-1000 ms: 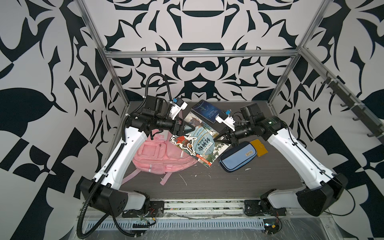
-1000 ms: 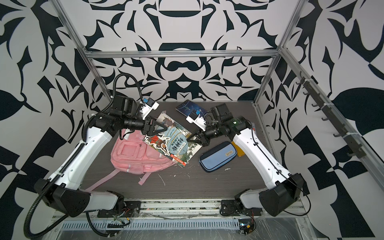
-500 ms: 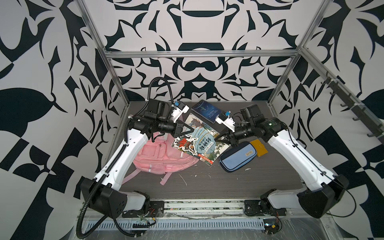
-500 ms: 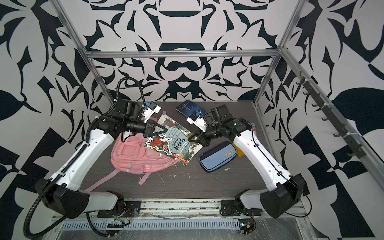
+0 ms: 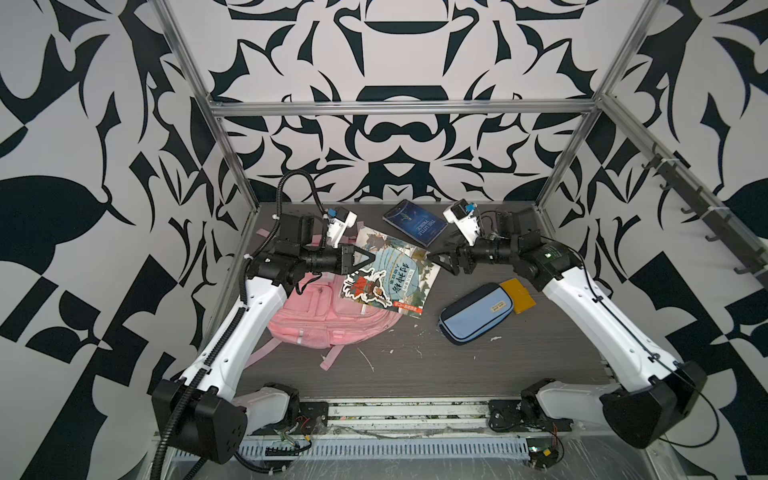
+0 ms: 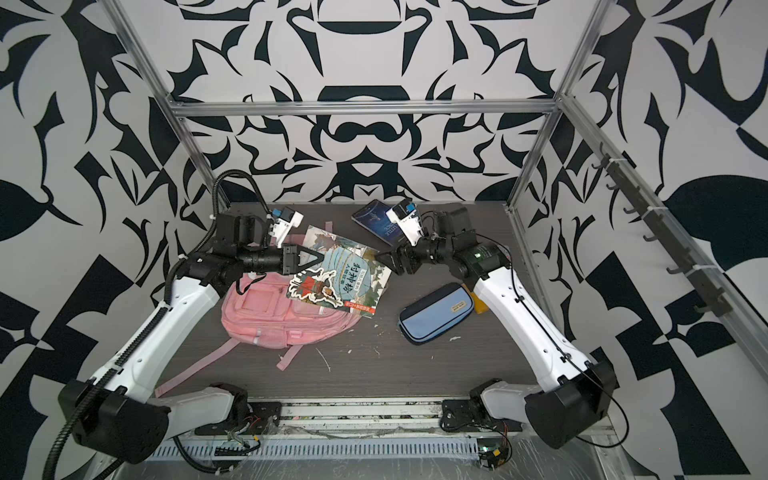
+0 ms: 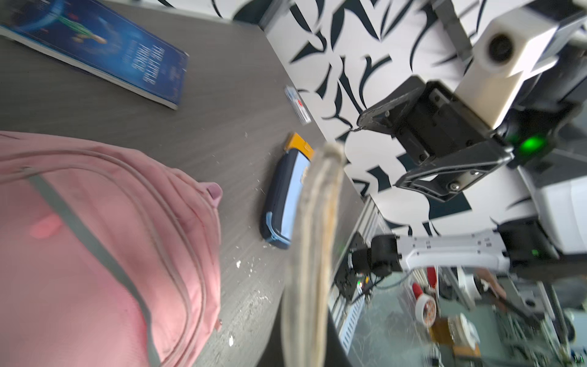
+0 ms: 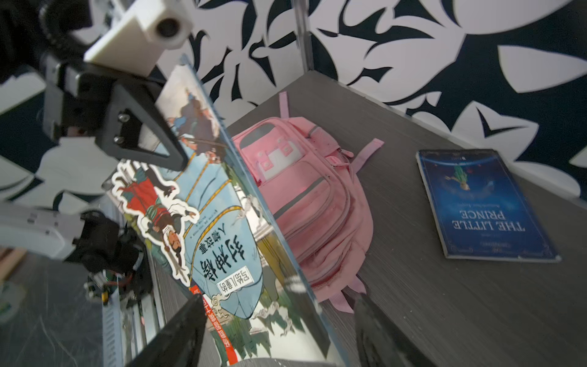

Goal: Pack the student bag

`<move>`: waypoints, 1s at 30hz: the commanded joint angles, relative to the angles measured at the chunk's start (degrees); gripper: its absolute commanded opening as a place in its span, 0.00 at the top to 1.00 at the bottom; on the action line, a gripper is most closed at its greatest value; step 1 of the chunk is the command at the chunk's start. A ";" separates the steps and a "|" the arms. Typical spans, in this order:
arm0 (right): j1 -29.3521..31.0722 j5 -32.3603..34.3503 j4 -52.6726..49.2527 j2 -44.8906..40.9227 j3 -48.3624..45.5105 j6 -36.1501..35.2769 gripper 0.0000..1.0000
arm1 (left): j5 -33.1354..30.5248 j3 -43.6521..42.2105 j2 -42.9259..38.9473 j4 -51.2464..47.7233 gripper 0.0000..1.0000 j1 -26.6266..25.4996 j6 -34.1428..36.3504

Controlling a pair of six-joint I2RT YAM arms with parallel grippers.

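The student bag (image 5: 328, 316) lies flat on the table (image 5: 415, 374), front pockets up, directly beneath the left gripper (image 5: 369, 257). No open compartment can be made out on it, and nothing is seen inside it. The packing is therefore judged to be at an early stage, with nothing stowed yet.

An illustrated book (image 5: 395, 282) is held in the air above the bag's far side. One edge is clamped between the closed jaws of the left gripper, and the cover stretches away toward the right gripper (image 5: 436, 261). The right gripper's jaws are spread wide; in the right wrist view the book's opposite edge lies between them but is not pinched.

Still to be packed are a blue book (image 5: 415, 222), lying behind the right gripper near the back wall, and a light-blue pencil case (image 5: 478, 313) with a yellow flat item (image 5: 517, 295) touching it. The pencil case and the yellow item lie below the right gripper on its near side. A compartment would probably have to be opened before the held book can be put in.

Against the picture of a second ago, the grip has been swapped. Then the book was pinched by the right gripper, while the left gripper's jaws stood parted beside it. Now it is carried by the left alone. The bag, the blue book and the pencil case have not been moved.
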 commanded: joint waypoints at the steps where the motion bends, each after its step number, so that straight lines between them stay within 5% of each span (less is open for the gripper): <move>1: -1.36 5.73 8.10 0.22 -0.30 8.09 0.18 | 1.49 1.22 0.90 3.98 1.00 2.58 -5.03; 7: -6.14 7.47 9.17 -0.60 -2.06 17.07 0.18 | 1.51 -0.14 0.64 10.42 1.00 5.52 -12.75; 18: -7.89 -6.11 12.99 -1.58 -7.60 25.22 0.22 | 3.64 -5.63 0.91 28.68 1.00 5.60 -27.07; 30: -6.22 -20.95 36.65 3.67 -13.65 35.77 0.22 | 11.13 -10.63 1.13 40.72 1.00 5.55 -34.03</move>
